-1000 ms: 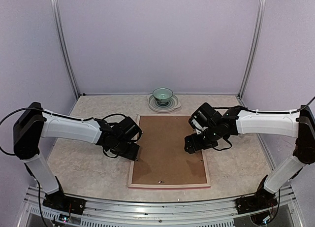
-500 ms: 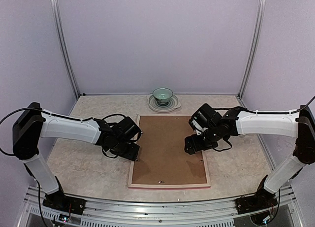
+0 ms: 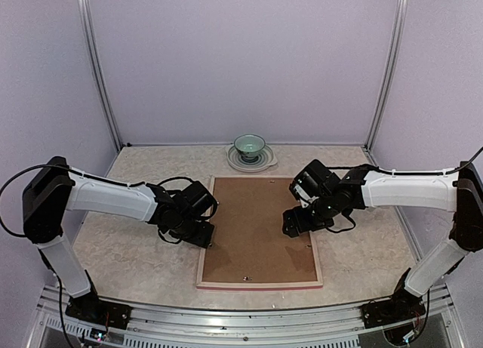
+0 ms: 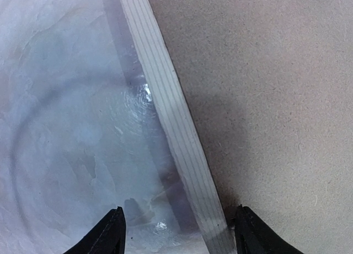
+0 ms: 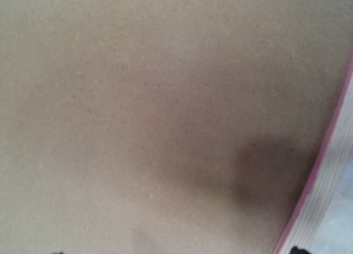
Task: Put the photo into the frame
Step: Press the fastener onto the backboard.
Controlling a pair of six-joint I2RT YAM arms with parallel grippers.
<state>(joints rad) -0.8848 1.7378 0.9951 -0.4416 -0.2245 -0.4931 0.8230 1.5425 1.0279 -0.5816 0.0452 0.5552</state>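
The frame [image 3: 260, 284] lies face down on the table, its pale striped rim [image 4: 165, 100] towards me and a thin pink edge [image 5: 325, 177] showing. A brown backing board [image 3: 256, 235] fills it. The photo is hidden. My left gripper [image 3: 202, 235] sits low over the frame's left rim, open, with one fingertip over the table and the other over the board [image 4: 265, 100]; its jaws straddle the rim [image 4: 179, 215]. My right gripper [image 3: 296, 223] hovers close over the board [image 5: 138, 100] near the right rim, open, with only its tips [image 5: 176, 252] peeking in.
A green bowl [image 3: 250, 146] stands on a pale plate [image 3: 253, 164] just behind the frame's far edge. Marbled tabletop [image 4: 66, 127] surrounds the frame. Lilac walls and metal posts [image 3: 102, 69] close in the back and sides.
The left arm has shifted very slightly; both grippers stay where they were over the frame's edges.
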